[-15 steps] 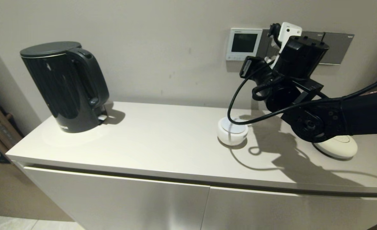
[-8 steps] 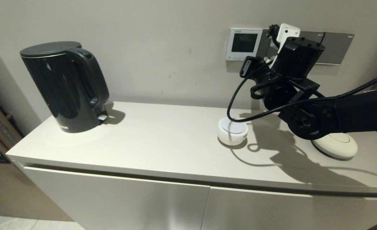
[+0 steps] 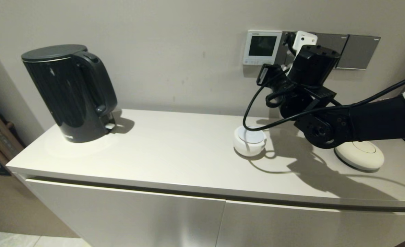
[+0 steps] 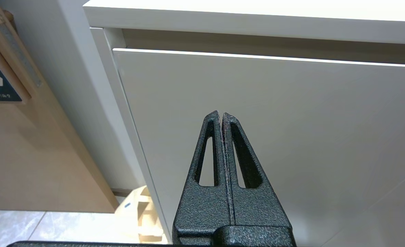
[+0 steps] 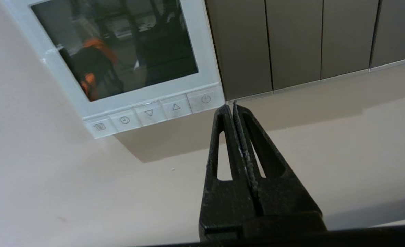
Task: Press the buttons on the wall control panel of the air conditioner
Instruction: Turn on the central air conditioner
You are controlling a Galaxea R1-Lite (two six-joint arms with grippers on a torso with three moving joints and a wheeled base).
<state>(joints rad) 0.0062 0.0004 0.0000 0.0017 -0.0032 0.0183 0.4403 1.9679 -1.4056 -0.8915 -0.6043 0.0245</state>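
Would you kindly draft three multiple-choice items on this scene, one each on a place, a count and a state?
1. Where is the right claw's tip?
A. by the control panel's power-button corner
B. on the kettle
C. over the round white dish

2. How many buttons line the panel's bottom edge?
A. two
B. five
C. eight

3. What state is the left claw in?
A. shut, empty, low before the cabinet front
B. open wide
C. holding a cable

Answers:
1 A, the right wrist view shows the tip just below that corner.
2 B, five marked keys show in a row.
3 A, its fingers meet with nothing between them.
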